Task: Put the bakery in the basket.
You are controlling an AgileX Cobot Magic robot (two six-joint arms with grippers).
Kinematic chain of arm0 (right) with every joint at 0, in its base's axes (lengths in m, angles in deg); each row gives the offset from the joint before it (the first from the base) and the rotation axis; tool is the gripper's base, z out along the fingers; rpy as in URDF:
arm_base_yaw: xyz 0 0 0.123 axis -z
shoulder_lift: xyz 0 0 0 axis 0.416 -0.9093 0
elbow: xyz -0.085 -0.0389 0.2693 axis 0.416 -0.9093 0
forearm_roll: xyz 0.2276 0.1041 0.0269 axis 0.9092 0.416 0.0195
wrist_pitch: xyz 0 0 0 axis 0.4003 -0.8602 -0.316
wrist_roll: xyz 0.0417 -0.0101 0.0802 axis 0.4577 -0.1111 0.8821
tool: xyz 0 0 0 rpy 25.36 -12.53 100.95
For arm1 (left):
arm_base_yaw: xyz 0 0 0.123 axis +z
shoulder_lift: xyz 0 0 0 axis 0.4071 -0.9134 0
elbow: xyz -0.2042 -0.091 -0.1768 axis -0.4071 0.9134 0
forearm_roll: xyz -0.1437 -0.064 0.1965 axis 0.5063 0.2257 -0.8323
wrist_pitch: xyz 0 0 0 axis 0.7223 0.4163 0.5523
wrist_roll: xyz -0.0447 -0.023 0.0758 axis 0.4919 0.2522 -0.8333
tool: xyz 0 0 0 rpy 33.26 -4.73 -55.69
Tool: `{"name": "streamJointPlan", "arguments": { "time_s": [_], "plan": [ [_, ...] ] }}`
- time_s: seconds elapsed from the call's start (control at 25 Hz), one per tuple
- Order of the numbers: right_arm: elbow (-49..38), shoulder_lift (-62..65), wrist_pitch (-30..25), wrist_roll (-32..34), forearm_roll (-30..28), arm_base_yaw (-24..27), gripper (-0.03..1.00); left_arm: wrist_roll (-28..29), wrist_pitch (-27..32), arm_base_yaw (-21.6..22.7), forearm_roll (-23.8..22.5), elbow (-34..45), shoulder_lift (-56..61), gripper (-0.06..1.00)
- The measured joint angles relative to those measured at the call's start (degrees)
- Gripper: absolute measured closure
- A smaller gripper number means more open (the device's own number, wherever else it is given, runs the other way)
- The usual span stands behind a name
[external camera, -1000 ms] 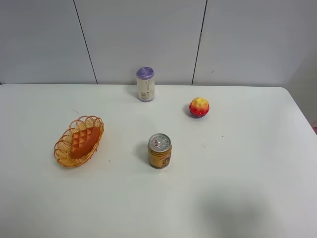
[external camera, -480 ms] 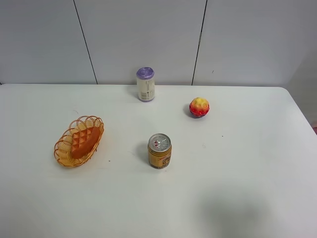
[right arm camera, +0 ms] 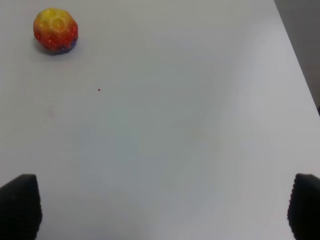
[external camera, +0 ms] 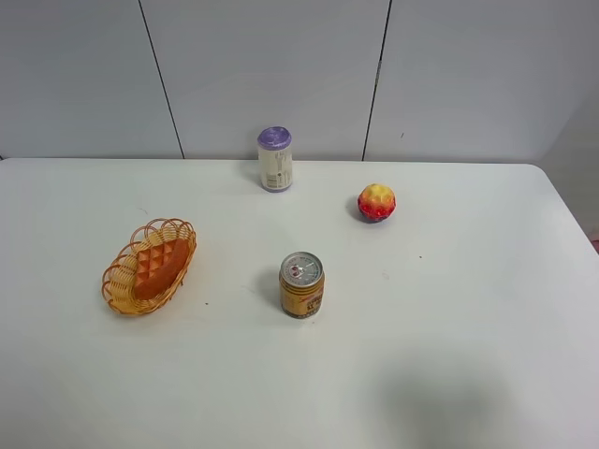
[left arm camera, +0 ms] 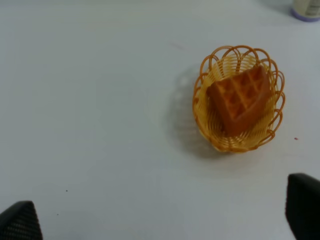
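The orange-brown waffle wedge (external camera: 159, 266) lies inside the oval orange woven basket (external camera: 121, 280) on the left of the white table. The left wrist view shows the waffle (left arm camera: 241, 98) resting in the basket (left arm camera: 205, 117). My left gripper (left arm camera: 160, 220) is open and empty, well away from the basket, with only its two dark fingertips (left arm camera: 19, 221) showing. My right gripper (right arm camera: 160, 207) is open and empty over bare table. Neither gripper shows in the exterior high view.
A gold drink can (external camera: 301, 284) stands mid-table. A white bottle with a purple cap (external camera: 274, 159) stands at the back. A red-yellow cupcake (external camera: 376, 202) sits to the right of the bottle, also in the right wrist view (right arm camera: 55, 30). The table's right edge (right arm camera: 295, 65) is near.
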State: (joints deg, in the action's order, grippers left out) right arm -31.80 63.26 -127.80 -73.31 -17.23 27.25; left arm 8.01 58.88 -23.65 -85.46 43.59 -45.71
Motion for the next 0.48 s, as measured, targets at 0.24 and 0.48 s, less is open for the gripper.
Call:
{"name": "streamJointPlan", "arguments": {
  "time_s": [0.24, 0.48],
  "plan": [
    [0.0, 0.0, 0.0, 0.0, 0.0, 0.0, -0.02, -0.01, -0.19, 0.0, 0.0, 0.0, 0.0, -0.04],
    [0.0, 0.0, 0.0, 0.0, 0.0, 0.0, -0.02, -0.14, -0.19, 0.0, 0.4, 0.0, 0.0, -0.05]
  ]
}}
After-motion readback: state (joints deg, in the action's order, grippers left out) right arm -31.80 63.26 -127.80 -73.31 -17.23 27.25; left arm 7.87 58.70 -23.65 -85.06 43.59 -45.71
